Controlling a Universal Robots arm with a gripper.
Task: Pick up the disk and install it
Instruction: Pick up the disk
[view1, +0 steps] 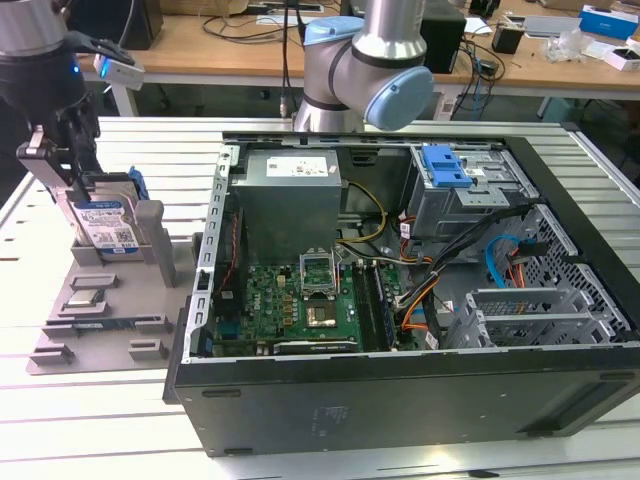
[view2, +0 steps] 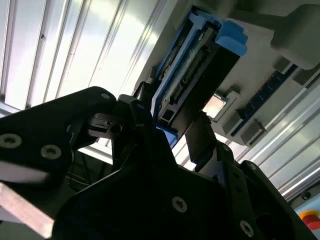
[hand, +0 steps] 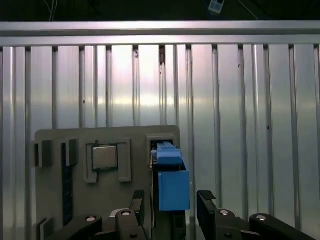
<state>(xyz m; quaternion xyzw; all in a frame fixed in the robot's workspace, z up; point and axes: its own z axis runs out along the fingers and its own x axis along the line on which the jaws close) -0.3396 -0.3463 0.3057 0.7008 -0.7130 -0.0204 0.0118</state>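
Observation:
The disk (view1: 106, 226) stands on edge in a slot of the grey holder plate (view1: 100, 325), at the exterior view's left; its blue-and-white label and blue rail show. My gripper (view1: 76, 178) is lowered over the disk's top edge. In the first wrist view the disk (hand: 172, 185) sits between the two black fingers (hand: 206, 202), with a narrow gap on each side, so the gripper (hand: 172, 204) is open around it. The second wrist view shows the disk (view2: 196, 75) end on, with the gripper (view2: 170, 131) straddling its near end.
An open computer case (view1: 400, 390) lies at the exterior view's right, with a grey power supply box (view1: 290, 200), a motherboard (view1: 300, 305) and a drive bay with a blue latch (view1: 445, 165). A processor chip (hand: 105, 156) sits on the holder plate. The arm's base (view1: 360, 70) stands behind the case.

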